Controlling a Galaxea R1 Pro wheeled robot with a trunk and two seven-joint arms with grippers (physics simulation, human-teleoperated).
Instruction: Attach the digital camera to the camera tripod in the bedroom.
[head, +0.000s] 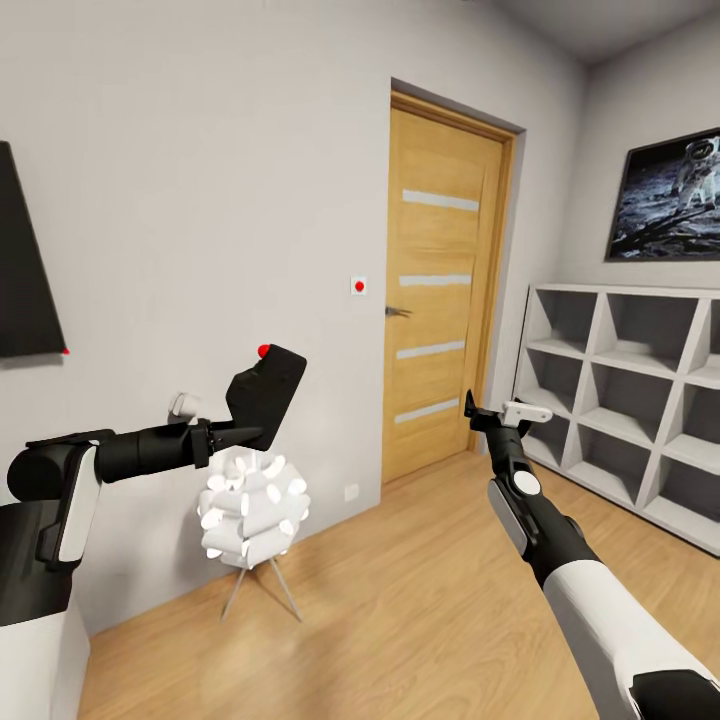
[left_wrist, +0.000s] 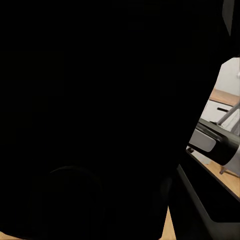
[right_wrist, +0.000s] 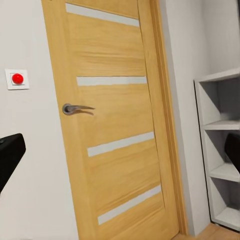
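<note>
My left gripper (head: 232, 433) is shut on the digital camera (head: 266, 384), a black boxy body with a round red button on top, held tilted in the air at chest height in front of the grey wall. In the left wrist view the camera's dark body (left_wrist: 95, 120) blocks almost everything. My right gripper (head: 482, 413) hangs open and empty in front of the oak door; its two black fingertips (right_wrist: 9, 156) sit far apart at the picture's edges in the right wrist view. The camera tripod is out of view.
An oak door (head: 445, 280) with frosted strips stands shut ahead, with a red-button wall switch (head: 359, 286) beside it. White cube shelves (head: 630, 390) line the right wall under an astronaut picture (head: 670, 195). A white lamp (head: 252, 510) on thin legs stands below my left arm.
</note>
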